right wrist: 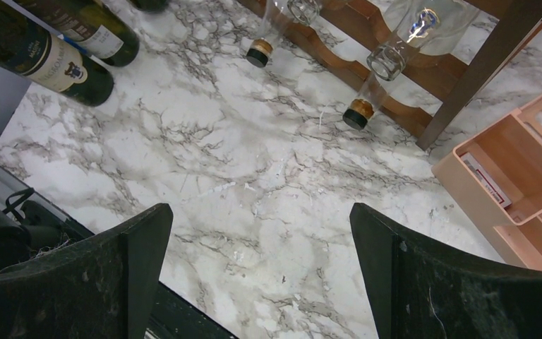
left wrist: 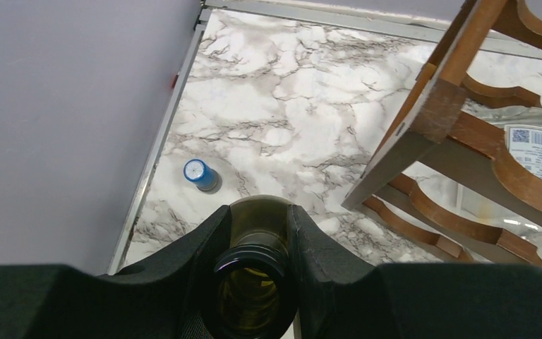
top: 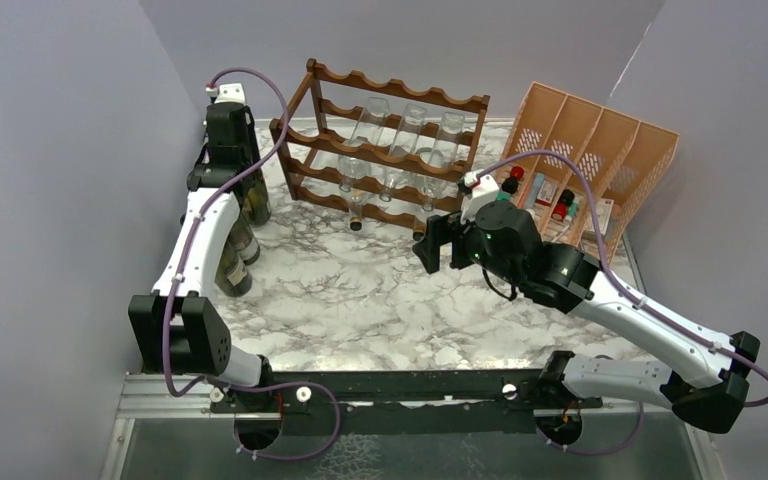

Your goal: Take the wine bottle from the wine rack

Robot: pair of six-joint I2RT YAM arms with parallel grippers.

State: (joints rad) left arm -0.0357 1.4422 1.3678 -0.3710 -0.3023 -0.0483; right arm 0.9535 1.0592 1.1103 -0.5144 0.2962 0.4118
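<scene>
Marble worktop point(top: 360, 300): bare patch at far left beside a small blue-capped item, fit for a landing.
Wine rack point(top: 400, 92): 3 tiers; steer clear of its left post.
Wine bottle point(left wrist: 257, 210): upright, off the rack, beside that post; lower straight.
Left fingers point(left wrist: 205, 240): clamped on its neck.
Right fingers point(right wrist: 141, 247): spread wide, empty.

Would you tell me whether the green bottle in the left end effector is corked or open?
Open: the left wrist view looks straight into the green bottle, no cork, neck gripped by the left end effector.
</scene>
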